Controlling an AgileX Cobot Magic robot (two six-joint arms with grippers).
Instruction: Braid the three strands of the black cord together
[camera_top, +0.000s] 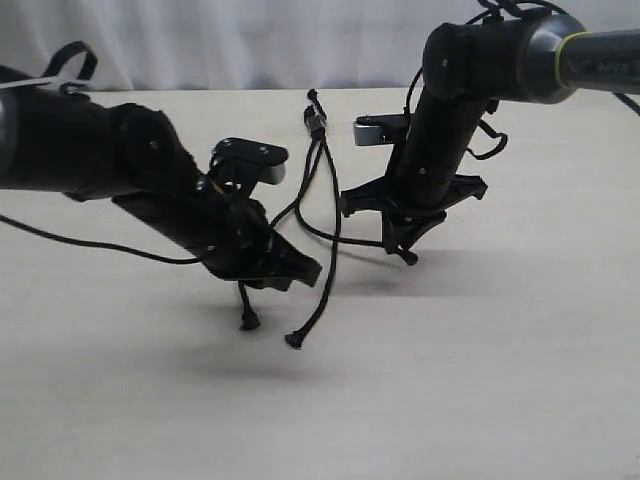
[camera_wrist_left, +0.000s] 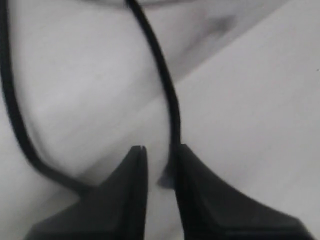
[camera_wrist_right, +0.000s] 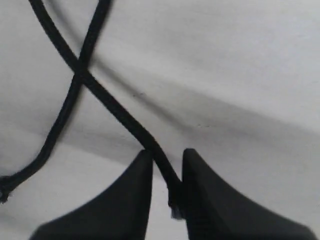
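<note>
The black cord's knotted end (camera_top: 316, 122) lies at the far middle of the table, and its three strands run toward me. The left strand (camera_top: 243, 302) passes under my left gripper (camera_top: 288, 270). In the left wrist view it curves behind the left finger, and the left gripper (camera_wrist_left: 160, 150) is narrowly open. The middle strand (camera_top: 322, 280) lies free. The right strand (camera_wrist_right: 115, 107) runs slantwise between the fingers of my right gripper (camera_wrist_right: 167, 155), which is also narrowly open. That gripper (camera_top: 405, 250) points down at the table.
The pale tabletop (camera_top: 500, 390) stretches wide toward the front. A white curtain (camera_top: 250, 40) closes off the back. Glossy cables (camera_top: 70, 62) loop along both arms. A second strand (camera_wrist_right: 62, 107) crosses the right one, and another (camera_wrist_left: 15, 120) curves behind the left finger.
</note>
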